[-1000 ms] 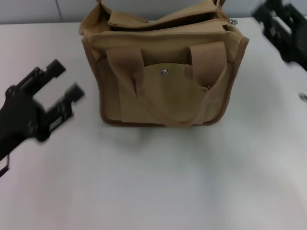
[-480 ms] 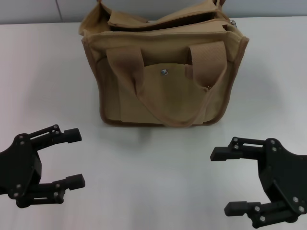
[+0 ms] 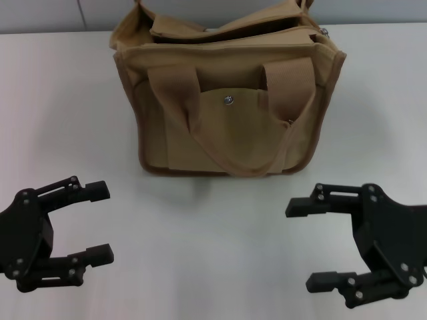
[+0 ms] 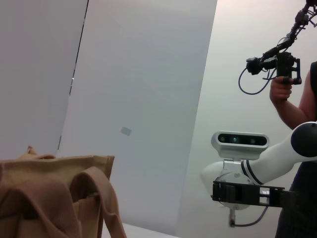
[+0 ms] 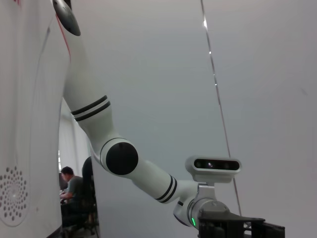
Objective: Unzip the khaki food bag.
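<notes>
The khaki food bag (image 3: 227, 107) stands upright at the back middle of the white table (image 3: 213, 227), its front pocket with a silver snap (image 3: 228, 100) facing me and one strap handle hanging down the front. Its top gapes, with a small silver metal piece (image 3: 325, 30) at the right end. My left gripper (image 3: 105, 222) is open and empty, low at the front left, well short of the bag. My right gripper (image 3: 301, 245) is open and empty at the front right, also apart from the bag. The bag's corner and a handle show in the left wrist view (image 4: 49, 198).
Bare white table surrounds the bag on all sides. A grey wall (image 3: 40, 13) runs behind the table. The left wrist view shows my right arm's gripper (image 4: 247, 193) and a person holding the grip of a black jointed arm behind it. The right wrist view shows my left arm (image 5: 148, 173).
Both grippers have come down from the table's sides to the front, the left from mid-left, the right from the far right corner. The bag has not moved.
</notes>
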You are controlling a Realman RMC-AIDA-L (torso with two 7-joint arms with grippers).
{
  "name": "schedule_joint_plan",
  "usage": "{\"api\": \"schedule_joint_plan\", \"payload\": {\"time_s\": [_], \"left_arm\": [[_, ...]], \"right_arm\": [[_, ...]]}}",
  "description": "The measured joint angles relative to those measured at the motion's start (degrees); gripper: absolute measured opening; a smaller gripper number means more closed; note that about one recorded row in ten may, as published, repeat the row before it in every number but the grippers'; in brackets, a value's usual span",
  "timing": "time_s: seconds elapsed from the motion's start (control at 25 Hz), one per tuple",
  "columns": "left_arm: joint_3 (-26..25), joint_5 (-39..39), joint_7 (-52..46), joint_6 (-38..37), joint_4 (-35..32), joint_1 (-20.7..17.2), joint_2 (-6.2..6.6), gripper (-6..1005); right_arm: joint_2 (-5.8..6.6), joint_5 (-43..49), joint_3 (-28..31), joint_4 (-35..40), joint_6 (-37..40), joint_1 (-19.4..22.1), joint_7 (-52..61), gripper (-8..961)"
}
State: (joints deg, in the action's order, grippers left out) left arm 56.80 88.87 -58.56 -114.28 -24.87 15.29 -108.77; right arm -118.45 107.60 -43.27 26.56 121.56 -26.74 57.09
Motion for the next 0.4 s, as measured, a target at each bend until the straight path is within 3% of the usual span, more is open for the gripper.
{"api": "schedule_joint_plan", "payload": {"time_s": [0.4], "left_arm": [[0.04, -0.17, -0.75, -0.37, -0.21, 0.01, 0.05, 859]], "right_arm": [[-0.28, 0.84, -1.25, 0.23, -0.32, -2.45, 0.33, 779]]}}
